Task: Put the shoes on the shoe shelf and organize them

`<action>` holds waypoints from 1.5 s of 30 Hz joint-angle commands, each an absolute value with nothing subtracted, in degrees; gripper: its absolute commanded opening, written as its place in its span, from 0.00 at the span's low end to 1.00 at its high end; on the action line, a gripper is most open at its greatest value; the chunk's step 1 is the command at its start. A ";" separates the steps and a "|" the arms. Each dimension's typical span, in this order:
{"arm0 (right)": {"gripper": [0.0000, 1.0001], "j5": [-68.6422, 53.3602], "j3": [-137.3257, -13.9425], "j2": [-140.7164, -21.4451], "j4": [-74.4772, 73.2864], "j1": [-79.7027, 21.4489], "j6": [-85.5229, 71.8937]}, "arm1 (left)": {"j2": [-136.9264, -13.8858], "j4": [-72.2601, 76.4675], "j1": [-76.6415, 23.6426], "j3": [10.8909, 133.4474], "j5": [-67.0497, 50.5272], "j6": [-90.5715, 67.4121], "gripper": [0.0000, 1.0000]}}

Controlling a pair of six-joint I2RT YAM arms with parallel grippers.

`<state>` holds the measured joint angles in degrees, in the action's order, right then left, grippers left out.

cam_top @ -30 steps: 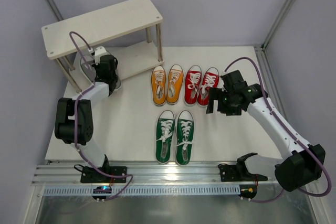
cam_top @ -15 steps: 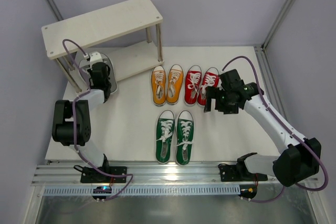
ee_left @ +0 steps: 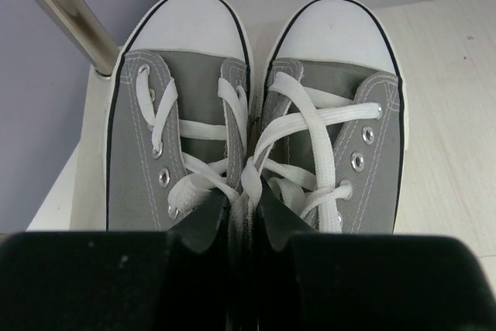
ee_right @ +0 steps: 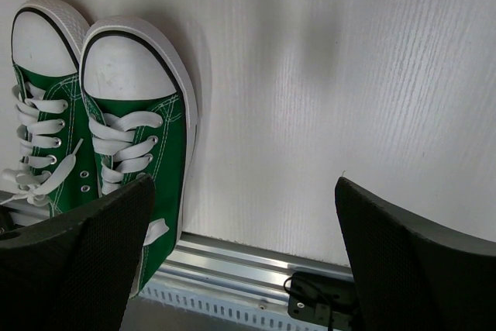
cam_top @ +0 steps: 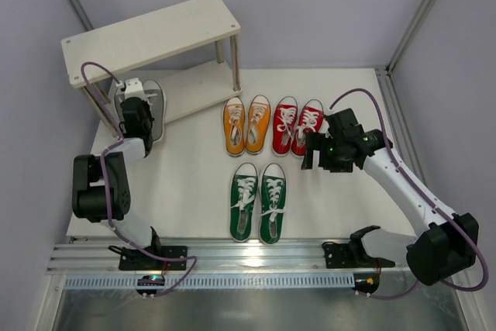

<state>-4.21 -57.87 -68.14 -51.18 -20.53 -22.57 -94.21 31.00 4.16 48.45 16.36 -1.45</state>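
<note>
My left gripper [cam_top: 137,113] is shut on the grey shoes [cam_top: 149,102], pinching the pair's inner sides together [ee_left: 246,208]. In the left wrist view the grey pair [ee_left: 186,98] points its toes at the lower board of the shoe shelf [cam_top: 151,36], beside a shelf post [ee_left: 66,17] at the left end. The orange shoes [cam_top: 246,124], red shoes [cam_top: 297,125] and green shoes [cam_top: 260,201] stand in pairs on the table. My right gripper [cam_top: 314,153] is open and empty, hovering right of the green pair [ee_right: 132,153] with its jaws wide [ee_right: 242,191].
A white table surface [cam_top: 194,184] carries everything. An aluminium rail [cam_top: 232,257] runs along the near edge and shows in the right wrist view [ee_right: 232,257]. Grey walls close in on the left, back and right.
My left gripper has carried the grey pair left, toward the shelf's left end. My right gripper has barely moved and stays open.
</note>
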 commanded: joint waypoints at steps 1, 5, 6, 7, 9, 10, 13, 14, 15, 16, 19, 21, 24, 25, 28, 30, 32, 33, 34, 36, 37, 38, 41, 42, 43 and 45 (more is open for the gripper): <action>0.98 -4.40 -57.39 -66.01 -49.83 -20.83 -21.89 | -90.96 42.81 6.76 53.17 14.07 -0.79 0.00; 0.98 -4.48 -57.30 -65.83 -49.75 -20.83 -21.53 | -93.15 42.80 7.65 54.67 13.10 -2.37 0.00; 0.98 -4.66 -57.22 -65.92 -49.66 -20.83 -21.45 | -93.95 43.15 7.65 54.84 13.18 -2.90 0.00; 0.98 -4.75 -57.30 -66.00 -49.57 -20.83 -21.27 | -94.74 43.50 7.56 55.37 13.10 -4.12 0.00; 0.98 -4.66 -57.48 -66.00 -49.66 -20.83 -20.92 | -96.41 44.12 7.56 55.98 12.75 -5.01 0.00; 0.98 -4.66 -57.48 -66.09 -49.83 -20.83 -20.66 | -96.68 44.47 7.47 56.25 12.66 -5.36 0.00; 0.98 -4.48 -57.04 -65.74 -49.75 -20.83 -20.39 | -96.77 45.88 7.56 56.51 12.74 -5.36 0.00; 0.98 -4.48 -56.78 -65.48 -49.75 -20.83 -20.13 | -96.94 45.88 7.56 57.21 12.57 -4.93 0.00; 0.98 -4.48 -56.34 -65.48 -49.66 -20.83 -20.21 | -97.20 46.92 7.56 57.48 12.83 -4.75 0.00; 0.98 -4.57 -56.25 -65.39 -49.48 -20.83 -20.04 | -97.99 47.37 7.56 57.92 12.74 -4.49 0.00; 0.98 -4.92 -55.46 -65.39 -49.13 -20.83 -19.78 | -99.92 47.90 7.56 59.50 13.09 -4.66 0.03; 0.98 -5.10 -55.20 -65.57 -48.96 -20.83 -19.51 | -100.98 49.21 7.47 59.24 13.71 -4.83 0.19; 0.98 -5.27 -55.02 -65.65 -48.60 -20.83 -19.25 | -101.69 51.06 6.59 58.01 18.35 -4.92 0.54; 0.98 -5.45 -54.85 -65.57 -48.52 -20.83 -19.25 | -101.78 51.15 5.98 57.75 19.67 -4.66 0.57; 0.98 -5.80 -54.41 -65.22 -48.08 -20.83 -19.25 | -101.34 51.15 5.63 56.52 20.65 -4.31 0.71; 0.98 -6.06 -53.88 -64.95 -47.81 -20.83 -19.42 | -99.85 50.28 5.19 55.81 21.09 -4.31 0.82; 0.98 -6.24 -53.09 -64.16 -47.11 -20.83 -19.77 | -96.79 48.70 3.70 54.76 22.49 -4.22 0.99; 0.98 -6.33 -52.74 -63.99 -46.85 -20.83 -20.21 | -95.46 47.82 2.82 54.32 22.59 -4.22 1.00; 0.98 -6.50 -52.47 -63.46 -46.50 -20.83 -20.56 | -93.88 47.46 1.94 53.27 22.67 -3.87 1.00; 0.98 -7.03 -51.77 -63.11 -45.44 -20.83 -21.27 | -88.88 44.49 -2.26 52.48 24.42 -3.95 1.00; 0.98 -7.03 -51.68 -62.58 -44.74 -20.83 -21.88 | -87.12 42.56 -3.42 52.12 24.43 -5.35 1.00; 0.98 -7.03 -51.33 -62.32 -44.30 -20.83 -22.23 | -83.71 39.67 -6.21 52.12 24.87 -6.23 1.00; 0.98 -6.94 -50.45 -60.65 -43.16 -20.83 -23.73 | -79.12 27.72 -11.05 52.64 27.77 -12.55 1.00; 0.98 -6.68 -50.28 -60.12 -42.89 -20.83 -23.90 | -76.49 19.85 -12.47 52.91 26.47 -14.48 1.00; 0.98 -5.98 -50.10 -59.60 -42.72 -20.83 -24.60 | -74.99 15.77 -13.70 53.26 26.54 -16.24 1.00; 0.98 -5.36 -49.92 -57.66 -42.80 -20.92 -25.13 | -71.39 5.60 -18.00 54.40 24.10 -22.48 0.98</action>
